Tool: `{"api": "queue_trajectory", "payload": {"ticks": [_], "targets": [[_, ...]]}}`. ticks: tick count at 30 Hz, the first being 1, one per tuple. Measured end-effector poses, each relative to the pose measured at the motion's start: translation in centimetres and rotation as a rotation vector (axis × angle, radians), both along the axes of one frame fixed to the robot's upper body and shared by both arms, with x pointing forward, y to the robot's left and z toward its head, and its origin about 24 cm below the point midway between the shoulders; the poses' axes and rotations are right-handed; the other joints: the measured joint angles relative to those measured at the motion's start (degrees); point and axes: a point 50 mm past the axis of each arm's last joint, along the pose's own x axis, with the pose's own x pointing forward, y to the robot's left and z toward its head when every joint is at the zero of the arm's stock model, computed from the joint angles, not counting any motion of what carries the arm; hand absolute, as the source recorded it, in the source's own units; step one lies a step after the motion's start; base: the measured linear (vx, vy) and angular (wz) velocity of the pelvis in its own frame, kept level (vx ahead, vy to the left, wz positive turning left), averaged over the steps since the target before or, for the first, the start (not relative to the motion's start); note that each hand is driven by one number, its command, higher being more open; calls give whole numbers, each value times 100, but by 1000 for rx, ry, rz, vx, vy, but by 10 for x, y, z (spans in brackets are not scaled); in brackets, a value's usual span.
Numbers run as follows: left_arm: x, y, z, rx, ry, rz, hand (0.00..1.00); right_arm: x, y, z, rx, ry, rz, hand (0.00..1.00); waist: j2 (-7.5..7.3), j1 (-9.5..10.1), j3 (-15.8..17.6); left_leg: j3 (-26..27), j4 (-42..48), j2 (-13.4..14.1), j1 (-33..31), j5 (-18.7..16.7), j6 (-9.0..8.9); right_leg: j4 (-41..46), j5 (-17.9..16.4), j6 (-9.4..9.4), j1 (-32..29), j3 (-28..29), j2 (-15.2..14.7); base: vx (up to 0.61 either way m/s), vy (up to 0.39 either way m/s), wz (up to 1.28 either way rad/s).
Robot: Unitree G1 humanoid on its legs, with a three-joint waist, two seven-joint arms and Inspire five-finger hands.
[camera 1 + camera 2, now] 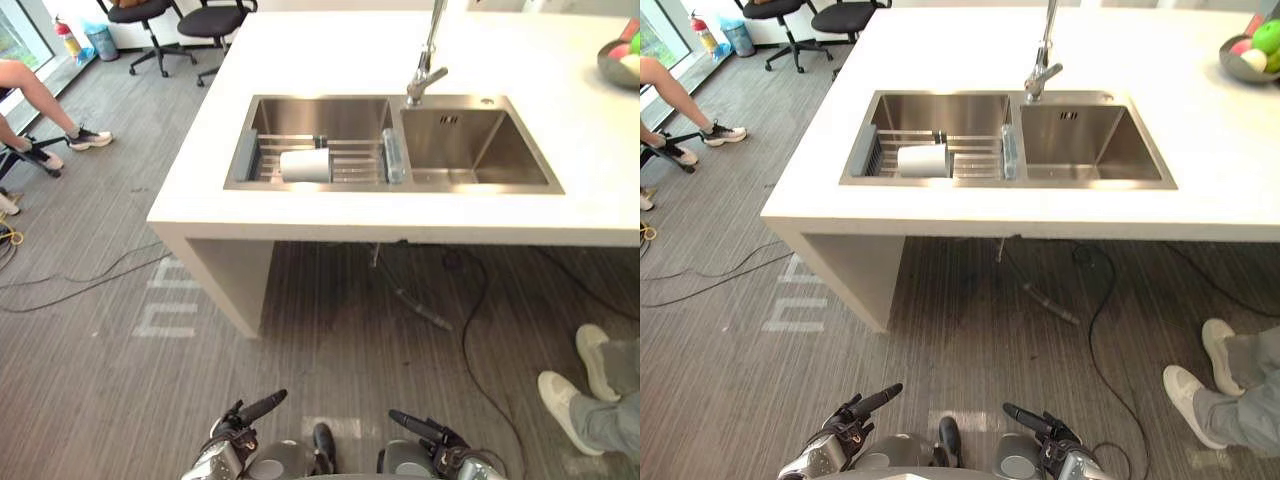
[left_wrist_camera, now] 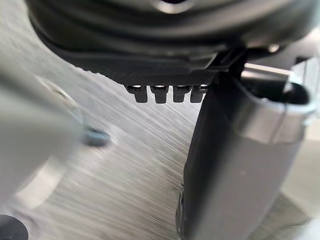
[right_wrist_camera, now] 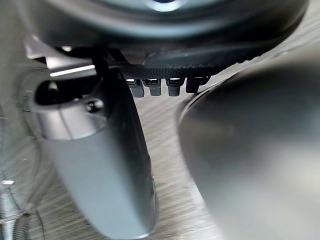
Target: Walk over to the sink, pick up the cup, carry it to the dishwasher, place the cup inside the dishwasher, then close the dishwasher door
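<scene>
**Two hands empty, cup (image 1: 305,165) on its side in the sink (image 1: 470,186)**

The left hand (image 1: 240,418) and right hand (image 1: 432,432) sit low at the view's bottom edge, partly cut off, fingers loose and holding nothing. The white cup lies tipped over on the rack (image 1: 355,160) in the sink's left basin, well apart from both hands. A bowl (image 1: 612,68) is cropped at the table's (image 1: 330,50) far right. Open floor (image 1: 330,340) lies before the table edge, and a person's shoes (image 1: 565,395) stand at the right.

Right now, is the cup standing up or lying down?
Lying down. The cup rests on its side on the rack in the left basin.
</scene>
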Motion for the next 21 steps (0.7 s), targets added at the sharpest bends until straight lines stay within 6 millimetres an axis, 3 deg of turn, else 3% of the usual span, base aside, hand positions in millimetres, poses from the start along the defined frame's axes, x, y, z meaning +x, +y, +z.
{"api": "queue_trajectory", "payload": {"ticks": [2, 3, 5, 6, 7, 8, 9, 10, 12, 14, 16, 19, 20, 21], "targets": [[8, -1, 5, 10, -37, 20, 100, -5, -2, -1, 10, -12, -54, 100, 17, -104, 55, -430, 383, 138, 94, -347, -73, -1188, 120, -108, -137, 199, 78, 260, -204, 87], [8, 1, 5, 13, -43, 32, 100, -8, -2, -1, 11, -17, -69, 100, 20, -114, 57, -517, 553, 188, 87, -474, -116, -1322, 195, -175, -158, 264, 104, 260, -257, 87], [3, 5, 5, 15, -66, 94, 100, -21, 0, -3, 28, -19, -114, 100, -47, -110, 1, -882, 1144, 324, 93, -977, -342, -1086, 845, -468, -179, 345, 115, 224, -247, 78], [2, 9, 7, 22, -85, 115, 100, -25, 2, -3, 34, -19, -116, 100, -116, -79, -39, -945, 1264, 318, 84, -1165, -434, -966, 1275, -470, -148, 302, 72, 279, -332, 42], [3, 10, 10, 23, -111, 142, 100, -24, 3, -3, 38, -24, -117, 100, -104, -3, -50, -955, 1358, 407, 69, -1291, -540, -892, 1130, -443, -158, 171, 89, 269, -339, 13], [5, 7, 12, 18, -133, 158, 100, -21, 0, -2, 35, -38, -123, 100, 20, 12, -31, -941, 1368, 567, 43, -1341, -635, -897, 1117, -462, -169, -45, 142, 242, -315, 1], [6, 6, 14, 19, -150, 169, 100, -20, -1, -2, 33, -42, -119, 100, 56, 13, -43, -914, 1307, 643, 44, -1287, -748, -955, 1079, -499, -155, -185, 160, 219, -298, 6], [12, 5, 19, 27, -191, 185, 100, -21, 0, -2, 42, -32, -118, 100, 64, 41, -86, -866, 991, 753, 110, -1117, -865, -1299, 813, -685, 5, -410, 249, 215, -281, 4], [19, 7, 26, 58, -238, 212, 100, -25, 2, -4, 68, -8, -124, 100, 88, 57, -118, -869, 699, 862, 219, -1000, -946, -2217, 498, -769, 477, -527, 496, 206, -229, -1], [26, 11, 33, 89, -277, 243, 100, -28, 2, -5, 82, 10, -142, 100, 132, 55, -130, -863, 672, 946, 220, -997, -957, -2779, 429, -748, 743, -617, 650, 169, -180, 1], [33, 18, 46, 129, -354, 291, 100, -33, 1, -5, 85, 25, -144, 100, 141, 51, -132, -829, 824, 984, 135, -989, -1007, -2835, 381, -764, 787, -683, 678, 54, -83, 17], [46, 29, 93, 198, -576, 379, 100, -45, -4, -6, 81, 41, -174, 100, 207, 103, -87, -675, 2516, 1029, -733, -973, -1269, -2830, 178, -781, 867, -837, 555, 0, -64, 35], [50, 37, 119, 231, -685, 417, 100, -48, -7, -5, 79, 40, -193, 100, 293, 126, -18, -490, 3432, 1186, -1158, -780, -1537, -2928, 188, -819, 1073, -920, 551, 8, -43, 20], [50, 41, 132, 253, -734, 435, 100, -50, -9, -5, 79, 41, -207, 100, 327, 140, -3, -400, 3611, 1249, -1227, -846, -1488, -2975, 186, -826, 1182, -940, 542, 20, -36, 17]]}}
